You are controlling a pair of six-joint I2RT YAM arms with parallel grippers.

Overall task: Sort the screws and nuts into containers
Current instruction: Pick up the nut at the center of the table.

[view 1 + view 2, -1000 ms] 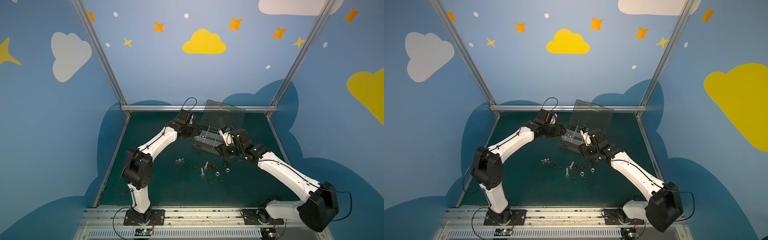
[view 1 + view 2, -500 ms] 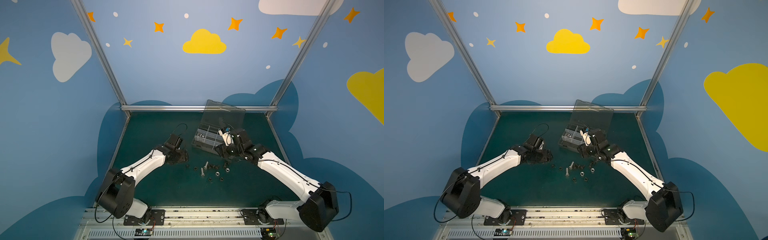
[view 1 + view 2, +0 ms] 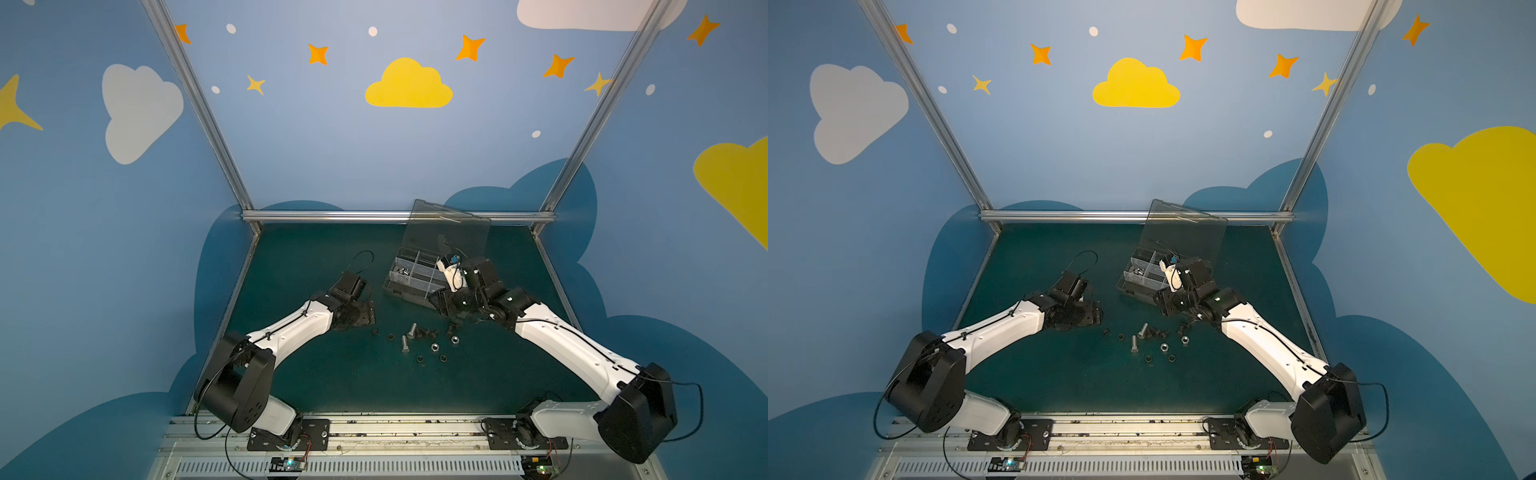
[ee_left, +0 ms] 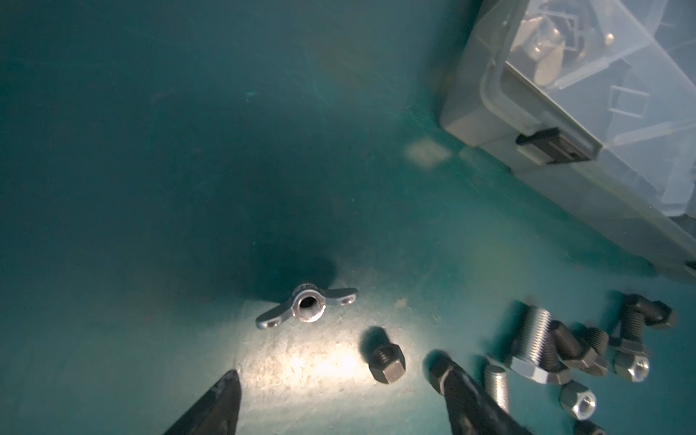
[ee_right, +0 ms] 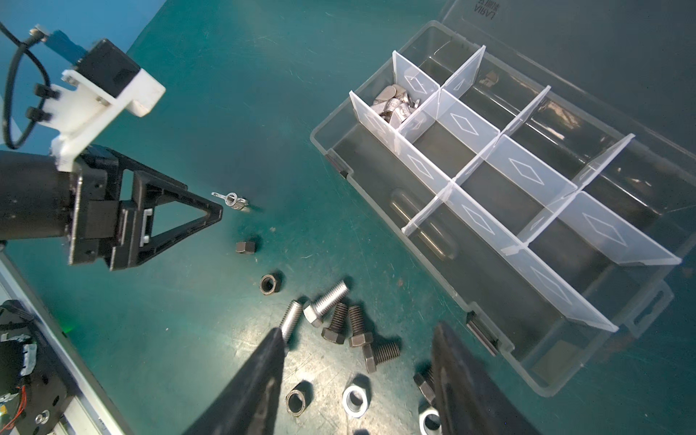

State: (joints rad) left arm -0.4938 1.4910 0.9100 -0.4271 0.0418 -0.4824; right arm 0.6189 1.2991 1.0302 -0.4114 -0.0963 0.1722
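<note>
Near the box (image 5: 369,158), by its front wall, wing nut (image 4: 307,307), bolts (image 5: 327,297) and nuts (image 5: 354,399) lie loose. We note left claw (image 4: 335,367) and right claw (image 5: 359,328) both spread, empty. Risk: crowded pieces, so a closing claw may scatter neighbours.

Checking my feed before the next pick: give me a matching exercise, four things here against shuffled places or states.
1 lone winged piece
2 box lid
3 left tool
4 sorted silver pieces

A standing open
B inside a compartment
C open, empty
D on the mat, apart from the pile

Pairs: 1-D, 2-A, 3-C, 4-B
</note>
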